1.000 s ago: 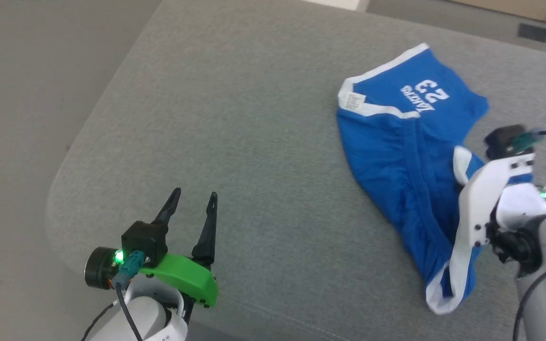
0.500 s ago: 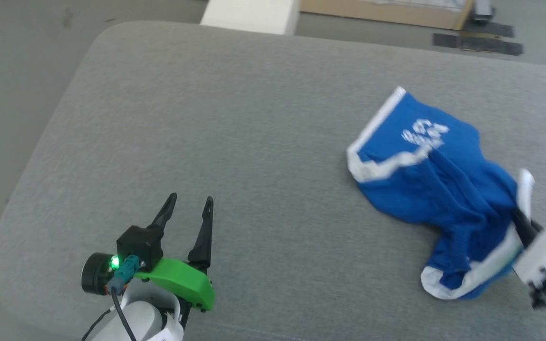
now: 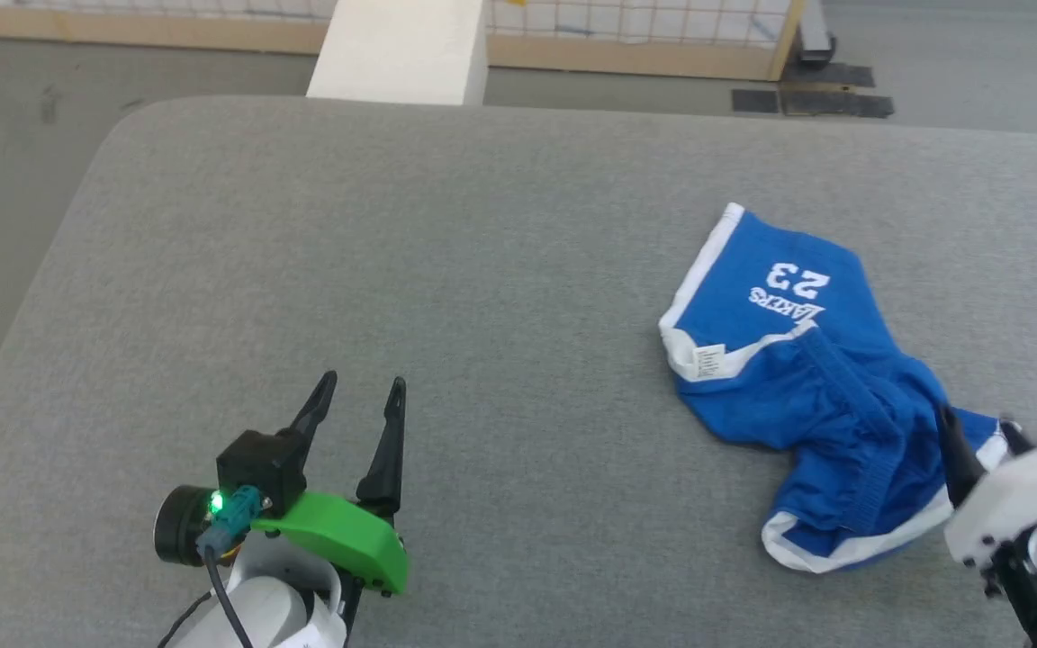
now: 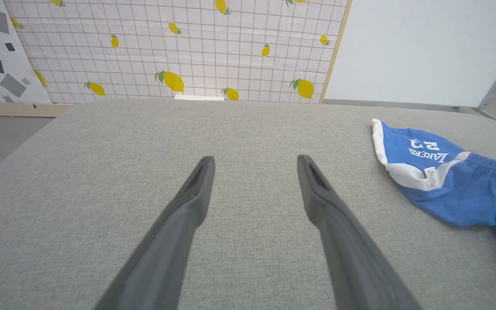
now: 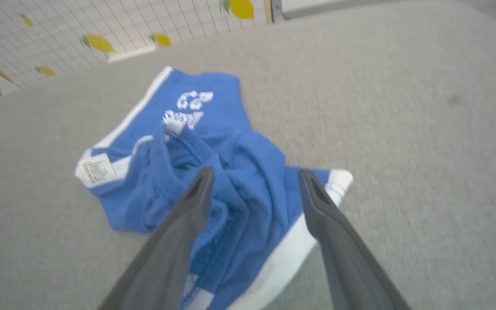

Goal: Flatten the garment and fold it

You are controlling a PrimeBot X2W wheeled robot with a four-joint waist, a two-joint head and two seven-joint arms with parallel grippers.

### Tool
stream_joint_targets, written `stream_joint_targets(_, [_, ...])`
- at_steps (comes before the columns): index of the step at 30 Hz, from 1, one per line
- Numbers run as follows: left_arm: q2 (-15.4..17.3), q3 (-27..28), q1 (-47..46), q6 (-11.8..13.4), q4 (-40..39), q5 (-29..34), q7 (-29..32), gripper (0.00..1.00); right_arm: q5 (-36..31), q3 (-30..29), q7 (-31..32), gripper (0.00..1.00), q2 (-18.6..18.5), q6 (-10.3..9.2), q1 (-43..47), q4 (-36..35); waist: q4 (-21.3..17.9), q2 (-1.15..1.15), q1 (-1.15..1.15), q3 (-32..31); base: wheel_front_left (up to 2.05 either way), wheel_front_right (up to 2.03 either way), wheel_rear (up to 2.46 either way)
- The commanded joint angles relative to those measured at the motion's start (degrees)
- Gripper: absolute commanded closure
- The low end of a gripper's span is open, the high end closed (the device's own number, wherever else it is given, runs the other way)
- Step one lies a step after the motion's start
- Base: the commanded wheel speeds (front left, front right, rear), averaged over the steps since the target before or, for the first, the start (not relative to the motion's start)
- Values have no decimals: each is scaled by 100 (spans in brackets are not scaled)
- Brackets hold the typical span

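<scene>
The garment point(image 3: 807, 378) is a pair of bright blue shorts with white trim and a white "23". It lies crumpled on the right side of the grey padded table point(image 3: 392, 270), with one leg spread flat and the rest bunched. My right gripper point(image 3: 976, 421) hovers at its near right edge. In the right wrist view the right gripper point(image 5: 256, 171) is open, its fingers straddling the bunched garment point(image 5: 213, 142) and holding nothing. My left gripper point(image 3: 364, 380) stands open over bare table at the near left. In the left wrist view the left gripper point(image 4: 255, 158) is well apart from the garment point(image 4: 459, 189).
A white block point(image 3: 401, 49) stands past the table's far edge. A lemon-patterned panel point(image 4: 166, 47) lines the back. The table's rounded left edge point(image 3: 23, 297) drops to grey floor. Bare grey surface lies between the two grippers.
My right gripper has opened and let go of the garment, which now lies in a crumpled heap. The head camera has shifted. The left arm has moved a little.
</scene>
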Motion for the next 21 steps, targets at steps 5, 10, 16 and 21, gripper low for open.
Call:
stream_joint_targets(5, [-60,-1,-83,23,-200,-69,141,0,-315,637,-607,0,-244,-6,66,-736,-195,0,0,-135,0,0,0])
stream_joint_targets(10, [-120,-290,-373,-193,-365,-116,651,0,-430,916,-1257,0,-536,-6,360,-1154,-326,0,0,-75,0,0,0])
stream_joint_targets(16, [-191,-776,-1049,-512,-441,-156,1793,0,-671,894,-1703,0,-410,-6,661,-1283,-586,0,0,308,0,0,0])
stream_joint_targets(21, [-328,-1142,-1946,-931,-281,-141,2762,0,-787,900,-1865,0,-232,-6,636,-1275,-874,0,0,766,0,0,0])
